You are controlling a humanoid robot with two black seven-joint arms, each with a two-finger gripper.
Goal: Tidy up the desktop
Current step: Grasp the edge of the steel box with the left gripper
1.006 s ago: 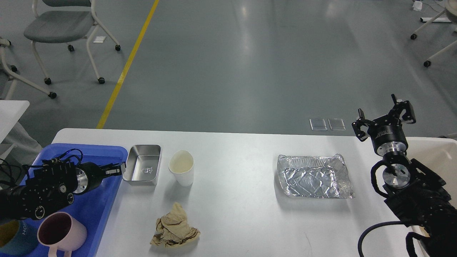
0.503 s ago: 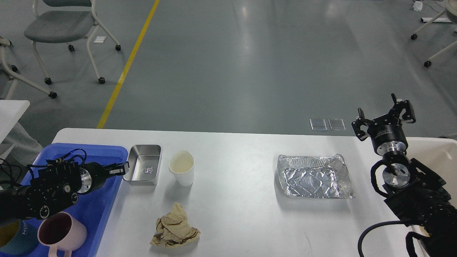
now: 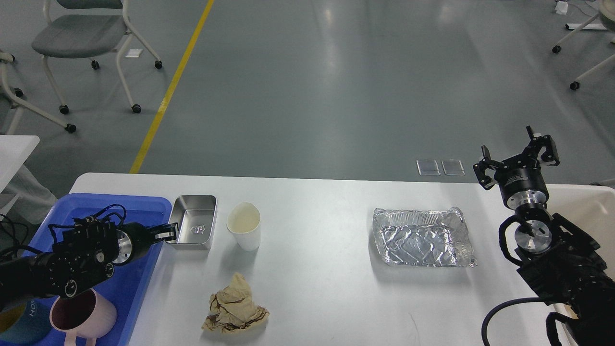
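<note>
— What lay on the smooth white rounded-corner bench point(image 3: 317, 269) filling the lower frame?
— Crinkled foil tray point(image 3: 423, 237), crumpled tan paper point(image 3: 235, 305), shiny steel tin point(image 3: 192, 228).
— Pincers?
— Right pincer point(image 3: 518, 156) apart; left pincer point(image 3: 168, 232), nearly closed.

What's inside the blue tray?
In the blue tray stand a pink mug and a teal cup. The left gripper and its arm cover the tray's middle, so anything beneath them is hidden.

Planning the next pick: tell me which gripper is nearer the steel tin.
Left. The left gripper is at the steel tin's near-left rim; the right gripper hangs open far off, beyond the foil tray.
</note>
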